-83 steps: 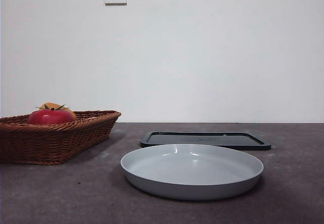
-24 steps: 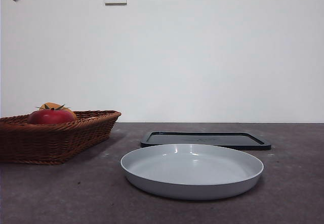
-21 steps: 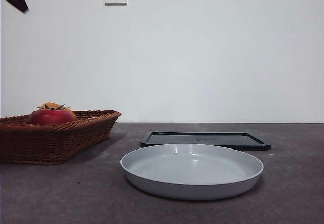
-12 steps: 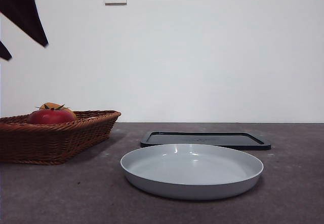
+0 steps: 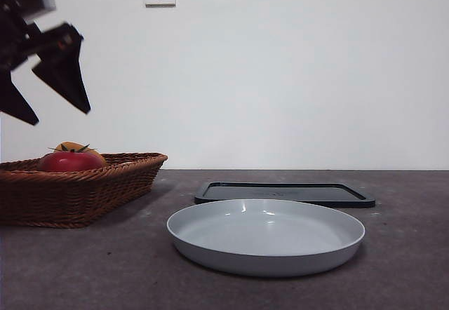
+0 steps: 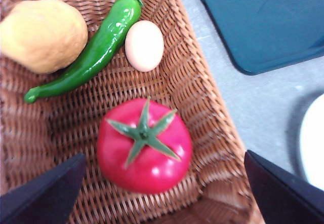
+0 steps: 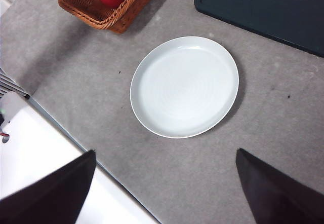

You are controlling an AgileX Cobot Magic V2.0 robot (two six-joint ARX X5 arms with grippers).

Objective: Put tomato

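Tomato [image 6: 145, 146]: in wicker basket [image 6: 202, 89], stem up, directly between and below the spread, empty jaws of the left gripper [image 5: 50, 101]; round, no long axis to align.
Right gripper [image 7: 164, 186]: jaws apart, empty, off to the side of grey plate [image 7: 185, 86], well away from the tomato.
Nearer arm, by judgement: left.

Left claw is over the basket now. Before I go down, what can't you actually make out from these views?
- Tomato: front view shows only its top; the basket wall hides the rest.
- Green pepper and egg: hidden in the front view by the basket wall.
- Left claw: front view's left edge cuts off one jaw; height above the tomato is unclear.
- Black tray: cropped by the right wrist view's edge.
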